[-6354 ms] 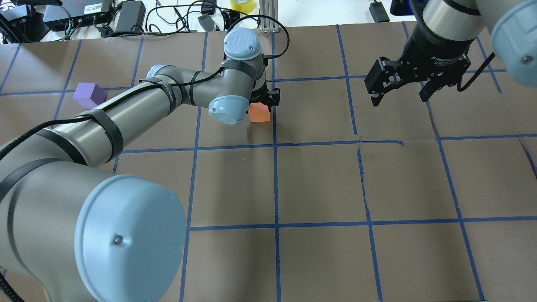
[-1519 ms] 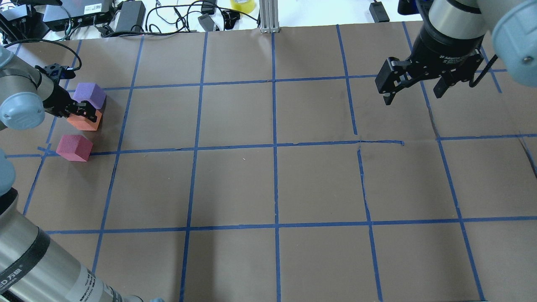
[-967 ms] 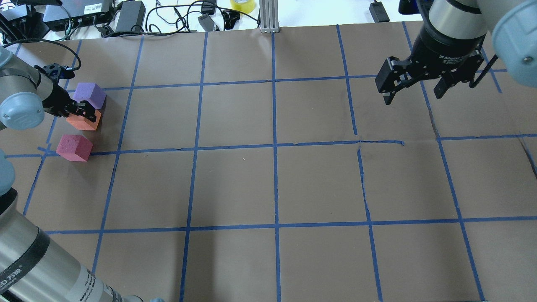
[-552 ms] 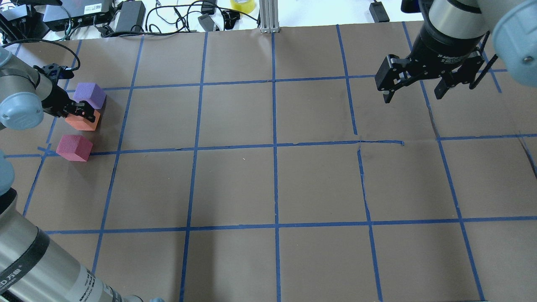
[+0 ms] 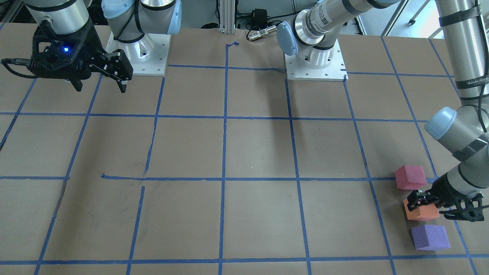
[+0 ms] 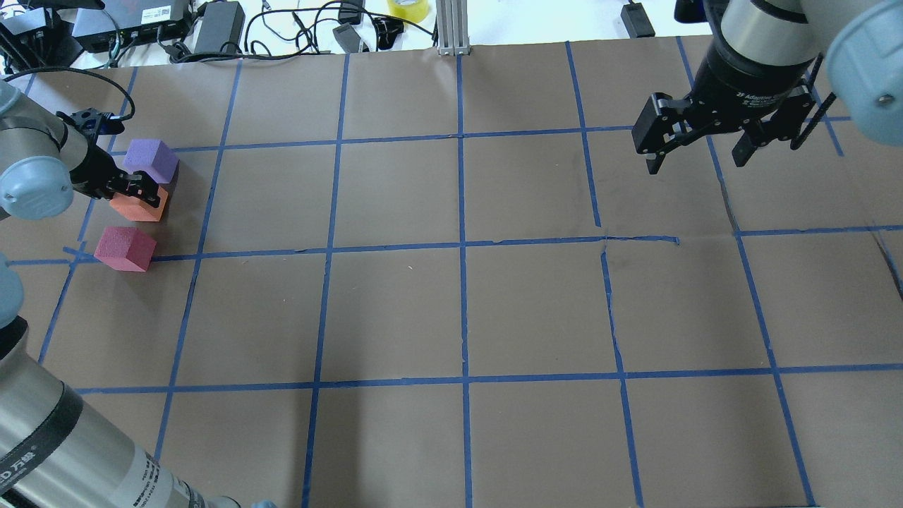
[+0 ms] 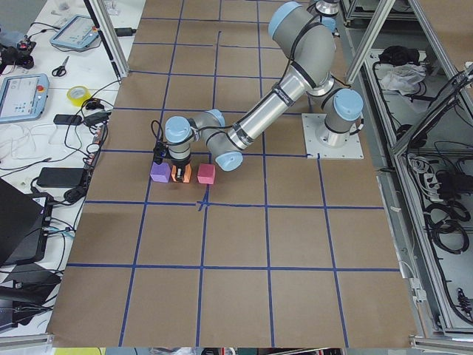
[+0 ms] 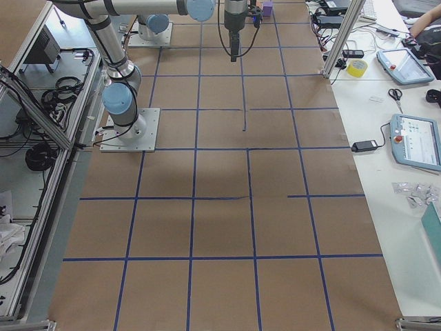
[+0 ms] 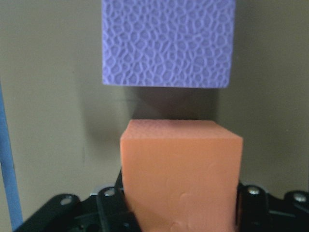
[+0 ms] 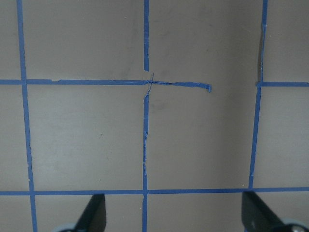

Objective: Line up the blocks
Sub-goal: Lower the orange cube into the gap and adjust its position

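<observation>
Moved: matte orange block (image 6: pixel 141 209), apparently gripped

Matt foam: purple block (image 9: pixel 166 43) coarse-celled, orange block (image 9: pixel 181 174) finer-grained.

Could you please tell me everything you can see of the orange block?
The orange block is a small matte cube, foam-like, with a finely pebbled surface and crisp edges. It is at the table's left end, in the middle of a row: the purple block lies beyond it across a narrow gap, and the pinkish red block lies apart on its other side. The left gripper's fingers press two opposite sides.
</observation>
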